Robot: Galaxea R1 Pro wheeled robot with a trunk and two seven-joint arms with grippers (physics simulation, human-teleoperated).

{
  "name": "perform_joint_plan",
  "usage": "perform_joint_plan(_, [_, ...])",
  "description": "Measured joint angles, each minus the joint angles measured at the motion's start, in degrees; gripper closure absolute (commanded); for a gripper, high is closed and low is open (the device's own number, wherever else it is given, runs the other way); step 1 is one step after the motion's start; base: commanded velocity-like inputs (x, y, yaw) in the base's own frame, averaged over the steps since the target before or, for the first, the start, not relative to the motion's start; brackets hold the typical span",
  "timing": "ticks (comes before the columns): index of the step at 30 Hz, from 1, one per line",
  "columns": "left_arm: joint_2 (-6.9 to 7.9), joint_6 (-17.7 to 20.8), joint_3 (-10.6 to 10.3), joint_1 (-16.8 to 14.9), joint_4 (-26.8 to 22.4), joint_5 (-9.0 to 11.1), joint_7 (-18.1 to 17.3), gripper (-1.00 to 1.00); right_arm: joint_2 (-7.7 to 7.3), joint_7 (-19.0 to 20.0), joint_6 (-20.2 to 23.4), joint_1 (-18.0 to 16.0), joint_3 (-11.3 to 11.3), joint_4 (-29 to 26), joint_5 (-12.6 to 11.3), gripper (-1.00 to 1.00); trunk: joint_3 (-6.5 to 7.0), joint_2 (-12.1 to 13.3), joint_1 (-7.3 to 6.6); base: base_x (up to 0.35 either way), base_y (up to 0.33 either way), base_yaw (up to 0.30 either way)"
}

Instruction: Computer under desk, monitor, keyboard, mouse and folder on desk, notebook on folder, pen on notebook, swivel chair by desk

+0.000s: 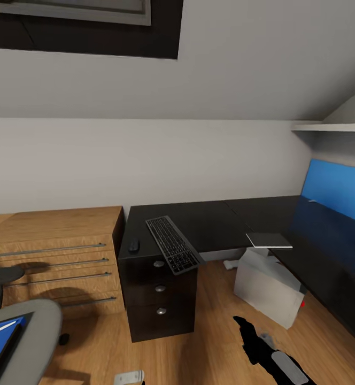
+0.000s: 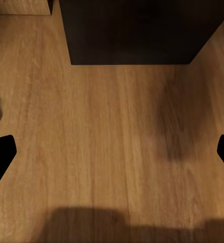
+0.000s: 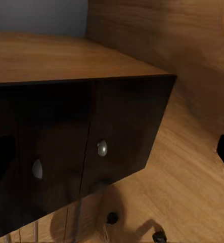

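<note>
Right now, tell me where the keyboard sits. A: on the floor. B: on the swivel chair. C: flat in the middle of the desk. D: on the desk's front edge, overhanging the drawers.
D: in the head view the keyboard lies angled on the black desk, its near end jutting past the edge above the drawer knobs.

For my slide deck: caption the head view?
Keyboard overhanging the black desk, mouse beside it, computer on floor.

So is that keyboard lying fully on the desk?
No. The keyboard lies flat on the black desk, but its near end sticks out past the front edge, above the drawers.
</note>
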Motion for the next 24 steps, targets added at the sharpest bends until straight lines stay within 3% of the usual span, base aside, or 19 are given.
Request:
perform_joint_plan(3, [-0.02, 0.04, -0.05, 0.0, 0.05, 0.03, 0.01, -1.0, -0.77, 0.0, -5.19, 0.0, -0.1, 3.77, 1.28, -1.0, 0.54, 1.2, -0.66, 0.0, 0.0, 0.0])
perform_joint_plan(7, [-0.03, 0.1, -0.07, 0.0, 0.18, 0.08, 0.15, -1.0, -1.14, -0.07, -15.36, 0.0, -0.23, 8.14, 1.86, -1.0, 1.26, 2.81, -1.54, 0.0, 0.0, 0.0])
perform_joint_plan(13, [-0.04, 0.14, -0.13, 0.0, 1.74, 0.09, 0.18, -1.0, -0.87, -0.13, -25.61, 0.01, -0.09, 12.7, 2.07, -1.0, 2.33, 5.22, -2.86, 0.0, 0.0, 0.0])
perform_joint_plan(15, [-0.09, 0.19, -0.13, 0.0, 2.68, 0.09, 0.23, -1.0, -0.12, -0.08, -29.04, 0.01, 0.0, 15.27, 2.11, -1.0, 2.69, 6.02, -3.3, 0.0, 0.0, 0.0])
perform_joint_plan(18, [-0.22, 0.18, -0.13, 0.0, 3.25, 0.06, 0.26, -1.0, 1.16, -0.05, -31.14, 0.01, 0.03, 17.52, 2.26, -1.0, 3.23, 7.22, -3.95, 0.0, 0.0, 0.0])
perform_joint_plan(24, [-0.25, 0.15, -0.13, 0.0, 3.41, 0.06, 0.27, -1.0, 1.47, -0.05, -31.78, 0.0, 0.1, 18.08, 3.49, -1.0, 4.31, 9.63, -5.27, 0.0, 0.0, 0.0])
